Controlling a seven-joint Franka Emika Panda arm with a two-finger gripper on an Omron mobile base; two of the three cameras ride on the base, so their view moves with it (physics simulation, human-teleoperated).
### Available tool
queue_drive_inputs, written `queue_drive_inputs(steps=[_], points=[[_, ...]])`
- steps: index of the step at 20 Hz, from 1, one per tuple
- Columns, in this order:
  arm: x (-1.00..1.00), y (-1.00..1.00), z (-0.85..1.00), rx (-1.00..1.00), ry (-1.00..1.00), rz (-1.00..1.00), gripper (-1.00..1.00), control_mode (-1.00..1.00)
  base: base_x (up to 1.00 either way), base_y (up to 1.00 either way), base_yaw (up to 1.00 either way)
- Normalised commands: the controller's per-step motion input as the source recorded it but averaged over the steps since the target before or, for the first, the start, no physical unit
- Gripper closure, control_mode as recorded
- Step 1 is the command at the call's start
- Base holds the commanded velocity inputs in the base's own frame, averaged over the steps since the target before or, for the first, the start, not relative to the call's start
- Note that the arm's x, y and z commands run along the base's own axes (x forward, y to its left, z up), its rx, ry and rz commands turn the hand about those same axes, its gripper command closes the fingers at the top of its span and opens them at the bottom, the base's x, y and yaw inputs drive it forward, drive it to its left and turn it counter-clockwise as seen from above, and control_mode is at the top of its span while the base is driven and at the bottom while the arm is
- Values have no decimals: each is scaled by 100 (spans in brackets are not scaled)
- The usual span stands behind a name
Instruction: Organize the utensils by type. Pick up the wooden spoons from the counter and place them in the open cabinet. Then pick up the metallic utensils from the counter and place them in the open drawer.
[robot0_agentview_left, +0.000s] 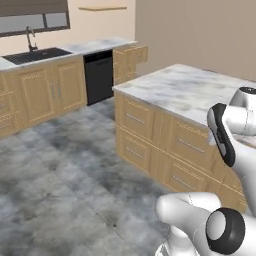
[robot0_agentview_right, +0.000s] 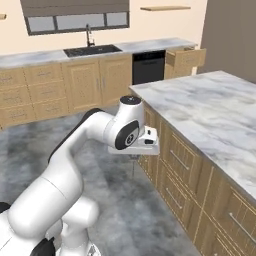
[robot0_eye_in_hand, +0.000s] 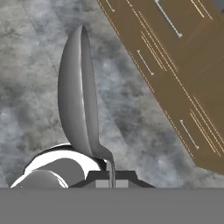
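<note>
Item, nearest: white arm, folded low beside the island, its wrist turned down toward the floor.

Item: gripper (robot0_eye_in_hand: 112, 180), fingers drawn together and clamped on the thin stem of a small silver spoon (robot0_eye_in_hand: 78, 94). In the hand view the spoon's bowl stands edge-on above the fingertips, grey and glossy, with the floor behind it. In the right base view a thin dark line hangs below the hand (robot0_agentview_right: 134, 167); whether that is the spoon is too small to tell.

Item: floor (robot0_agentview_left: 55, 165), mottled grey stone, running from the robot to the far cabinets.

Item: island counter (robot0_agentview_right: 210, 107), white marble with grey veins, to the right of the arm, over light tan wood drawer fronts with slim metal pulls. The hand hangs just off its near corner, beside the drawer fronts and apart from the worktop.

Item, far: wall run of tan cabinets under a second marble top, with a dark sink (robot0_agentview_right: 92, 50) and tall faucet (robot0_agentview_right: 89, 35) below a window (robot0_agentview_right: 75, 20).

Item: black dishwasher (robot0_agentview_right: 148, 67), right of the sink cabinets.

Item: open drawer (robot0_agentview_right: 186, 56), tan wood, pulled out just right of the dishwasher at the end of the far run.

Item, farthest: small wooden shelf (robot0_agentview_right: 165, 8) high on the cream wall above the drawer.
</note>
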Motion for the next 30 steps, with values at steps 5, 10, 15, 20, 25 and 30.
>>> queue_drive_inputs(steps=[5, 10, 15, 20, 25, 30], points=[[0, 0, 0, 0, 0, 0, 100, 100, 100, 5, 0], [0, 0, 0, 0, 0, 0, 100, 100, 100, 20, -2], [0, 0, 0, 0, 0, 0, 100, 100, 100, 39, -5], [0, 0, 0, 0, 0, 0, 100, 100, 100, 48, -4], [0, 0, 0, 0, 0, 0, 100, 100, 100, 46, -6], [0, 0, 0, 0, 0, 0, 100, 100, 100, 46, -12]])
